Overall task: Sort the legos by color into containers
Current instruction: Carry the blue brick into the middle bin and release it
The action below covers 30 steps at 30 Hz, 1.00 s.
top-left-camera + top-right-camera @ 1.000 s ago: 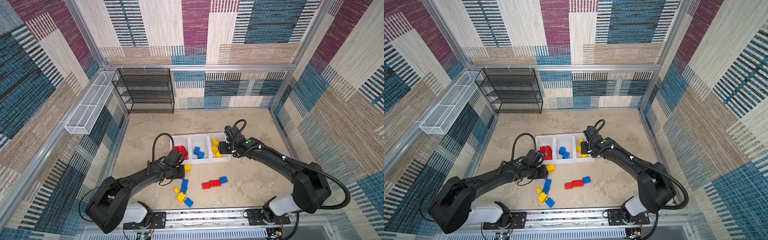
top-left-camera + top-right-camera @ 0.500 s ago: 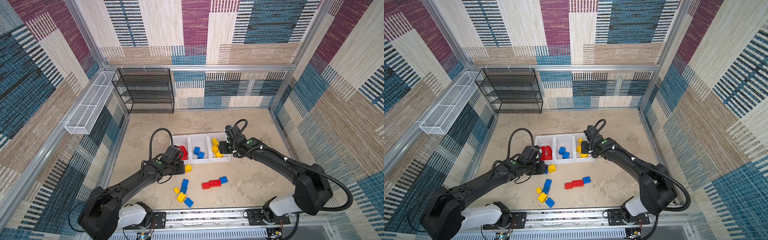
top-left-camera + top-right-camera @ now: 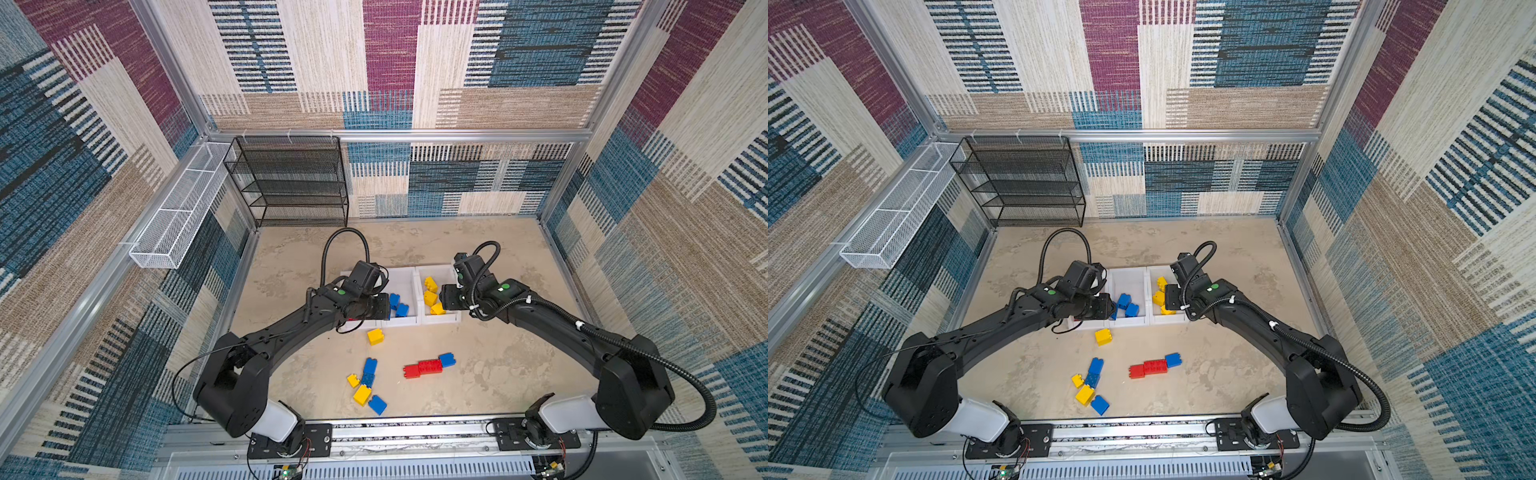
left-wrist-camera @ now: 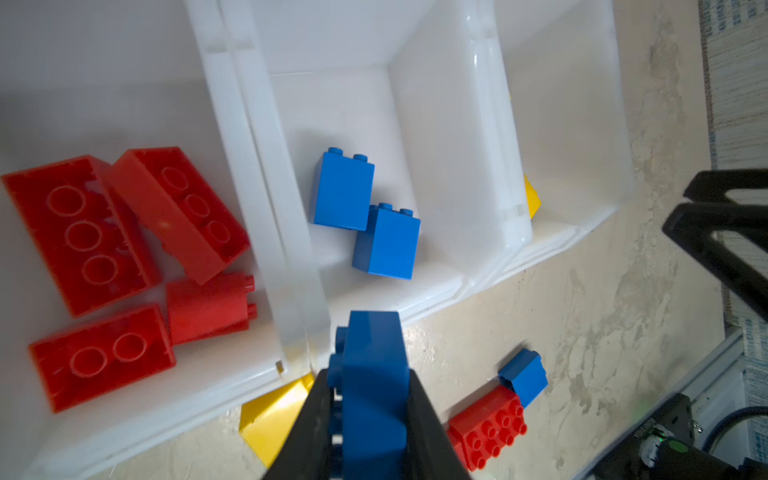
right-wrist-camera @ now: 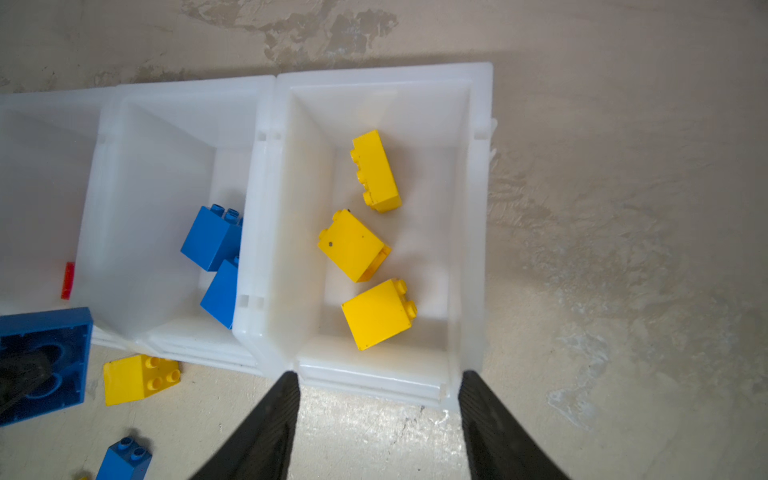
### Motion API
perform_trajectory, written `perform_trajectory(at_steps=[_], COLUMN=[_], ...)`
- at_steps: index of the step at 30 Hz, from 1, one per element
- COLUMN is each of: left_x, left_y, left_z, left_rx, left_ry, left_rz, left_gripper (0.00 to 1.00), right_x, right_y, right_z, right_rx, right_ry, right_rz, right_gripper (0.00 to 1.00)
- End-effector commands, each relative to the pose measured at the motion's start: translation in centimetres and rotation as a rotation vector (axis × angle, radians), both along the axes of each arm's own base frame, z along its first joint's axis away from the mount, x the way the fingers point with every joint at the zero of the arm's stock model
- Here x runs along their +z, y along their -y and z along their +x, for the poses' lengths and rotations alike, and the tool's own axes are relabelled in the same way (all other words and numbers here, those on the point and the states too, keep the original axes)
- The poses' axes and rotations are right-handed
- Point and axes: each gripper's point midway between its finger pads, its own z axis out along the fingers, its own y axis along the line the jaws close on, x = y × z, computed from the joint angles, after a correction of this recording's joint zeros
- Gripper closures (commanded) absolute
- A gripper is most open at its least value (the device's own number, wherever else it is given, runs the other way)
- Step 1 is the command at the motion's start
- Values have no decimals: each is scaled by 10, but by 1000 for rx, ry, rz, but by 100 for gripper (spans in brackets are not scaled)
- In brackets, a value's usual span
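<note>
My left gripper (image 4: 368, 374) is shut on a blue lego (image 4: 374, 353) and hovers at the front wall of the middle container (image 4: 432, 286), which holds two blue legos (image 4: 343, 191). The left container (image 4: 232, 124) holds several red legos (image 4: 75, 232). In both top views the left gripper (image 3: 384, 307) covers that container's front. My right gripper (image 5: 379, 376) is open and empty above the front wall of the right container (image 5: 374, 374), where three yellow legos (image 5: 353, 245) lie. In a top view the right gripper (image 3: 442, 297) sits over that container.
Loose on the table in front of the containers are a yellow lego (image 3: 375, 336), a red pair (image 3: 423, 368) joined to a blue one (image 3: 446, 360), and a blue and yellow cluster (image 3: 365, 386). A black mesh rack (image 3: 291, 183) and a white wire basket (image 3: 178, 216) stand at the back left.
My left gripper has moved right and back with the blue lego, from the front of the left container to the middle one. The right arm has barely moved.
</note>
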Motion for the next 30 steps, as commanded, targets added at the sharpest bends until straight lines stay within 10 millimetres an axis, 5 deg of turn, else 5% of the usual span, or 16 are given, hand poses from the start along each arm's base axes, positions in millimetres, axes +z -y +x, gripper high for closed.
perform_trajectory(at_steps=[1,8,13,19,30], left_x=[0,-13,-17,-13,1], left_y=[10,14,11,6,-9], left_z=[13,29,31,32,19], left_rx=[-49,-49,-35,-26,-5], left_ry=[27,20,23,39,74], left_rz=[25,76,103,123,125], left_gripper=[78,78,67,57,55], right_x=[3,5,3,4,2], right_y=[3,7,7,6,7], right_z=[-2,-5,-6,-5,-7], right_rx=[-20,-30,-30,-29,-24], right_ry=[4,8,4,6,-2], right_rz=[12,10,9,9,6], right_gripper=[36,36,36,35,35])
